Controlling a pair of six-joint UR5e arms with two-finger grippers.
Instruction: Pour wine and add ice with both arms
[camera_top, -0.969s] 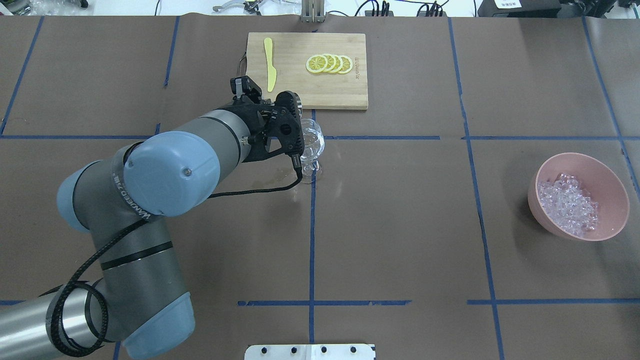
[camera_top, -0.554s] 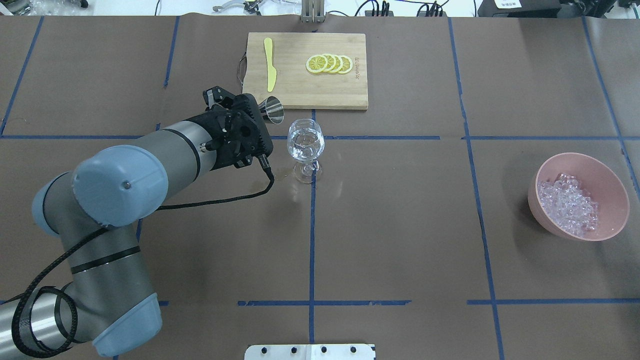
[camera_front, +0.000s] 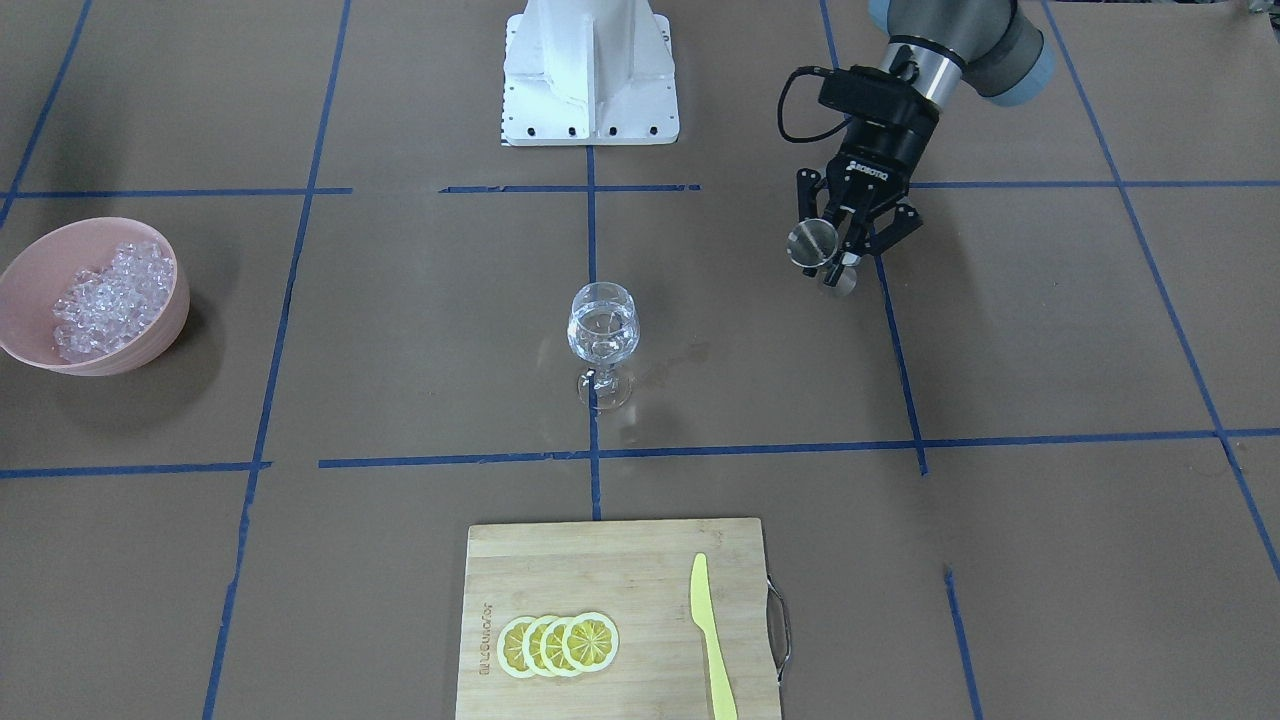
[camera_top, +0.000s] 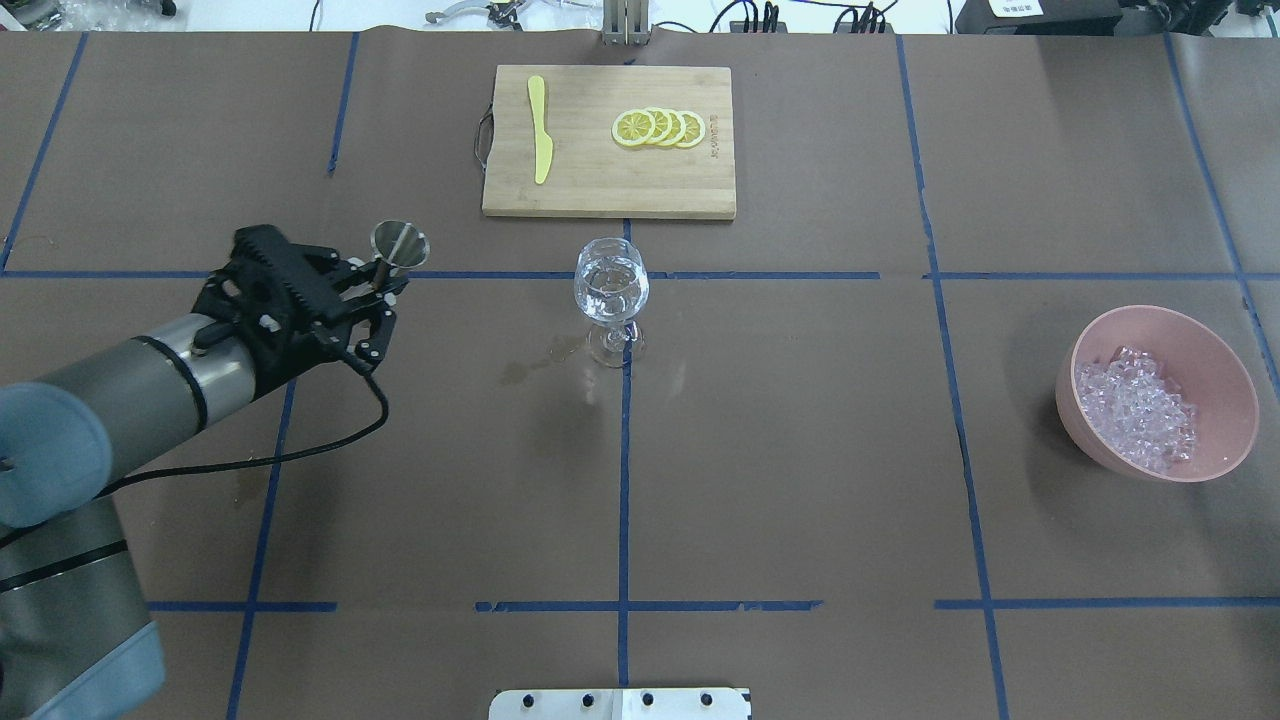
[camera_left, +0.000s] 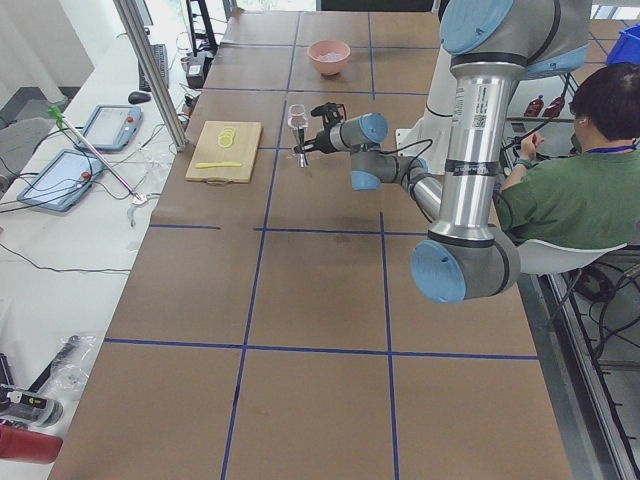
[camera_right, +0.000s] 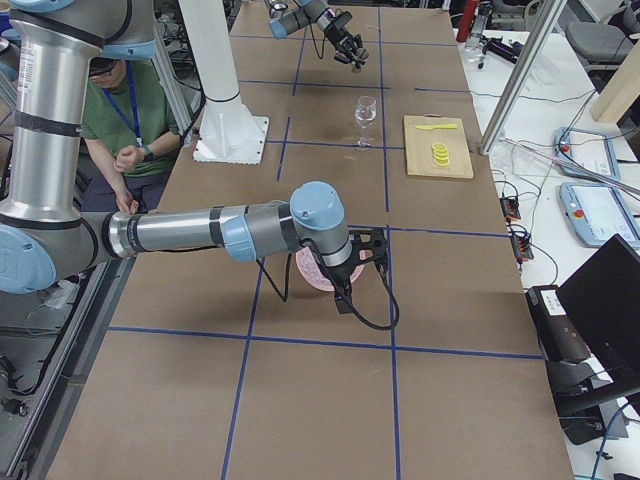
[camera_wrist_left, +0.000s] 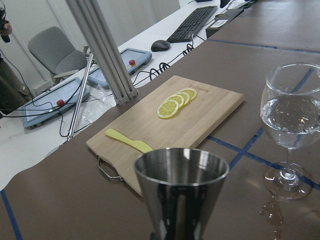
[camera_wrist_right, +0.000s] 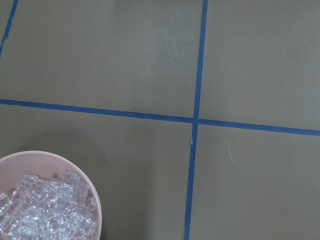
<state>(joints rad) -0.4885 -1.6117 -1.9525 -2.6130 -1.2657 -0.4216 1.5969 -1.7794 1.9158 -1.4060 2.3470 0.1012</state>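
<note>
Brown paper-covered table (camera_top: 800, 450) w/ blue tape grid; desks w/ tablets, keyboard and cables run past its far edge in the left wrist view. Wine glass (camera_top: 611, 290) stands upright at the middle, foot on a tape line. The wine (camera_wrist_left: 292, 117) is clear liquid filling approx the lower half of the bowl. Wet patches (camera_top: 525, 372) darken the paper just beside the foot, on the robot's left. Left arm (camera_top: 120, 410) reaches fwd from the robot's left. The left gripper (camera_top: 385, 278) is clenched on a steel jigger (camera_top: 400, 243) at its narrow waist. The jigger is held off the table, well apart from the glass, open mouth up in the wrist cam and tilted toward the far side in the overhead. Whether any liquid is in it can't be told. Pink bowl (camera_top: 1215, 350) sits near the table's end on the robot's right, holding the ice (camera_top: 1135, 408), a heap of small clear chunks. None shows in the glass. Right arm (camera_right: 190, 232) shows only in the right side view, stretched low over the table. The right gripper (camera_right: 350, 262) is just beside or over the bowl, and it's spread open. Its wrist cam looks down on the bowl's rim, ice and bare paper. Bamboo cutting board (camera_top: 600, 170) lies beyond the glass w/ lemon slices (camera_top: 658, 128) overlapped in a row and a yellow knife (camera_top: 540, 130) flat on it. White pedestal (camera_front: 590, 70) stands at the robot's edge.
</note>
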